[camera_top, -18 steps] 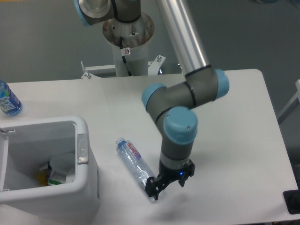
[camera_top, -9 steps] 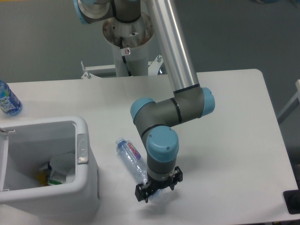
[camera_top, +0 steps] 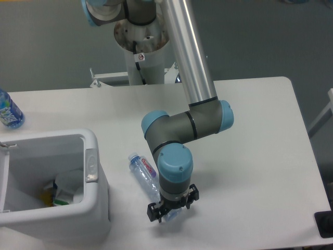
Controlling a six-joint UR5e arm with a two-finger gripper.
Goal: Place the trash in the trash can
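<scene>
Grasp step: black two-finger end effector [camera_top: 165, 212] open astride clear plastic red-and-white-labelled bottle [camera_top: 148, 178] lying near front desk [camera_top: 260, 135] edge; next, close, lift, carry to white boxy trash can [camera_top: 93, 156].

The bottle [camera_top: 144, 176] is clear, glossy plastic with a printed red-and-white label. The bin [camera_top: 96, 200] is smooth white plastic with a grey latch [camera_top: 91, 165]. The counter [camera_top: 250, 156] is matt white. The arm [camera_top: 187, 52] shows polished metal tube, grey casing, blue plastic caps. The claw [camera_top: 170, 204] is matt black.
</scene>
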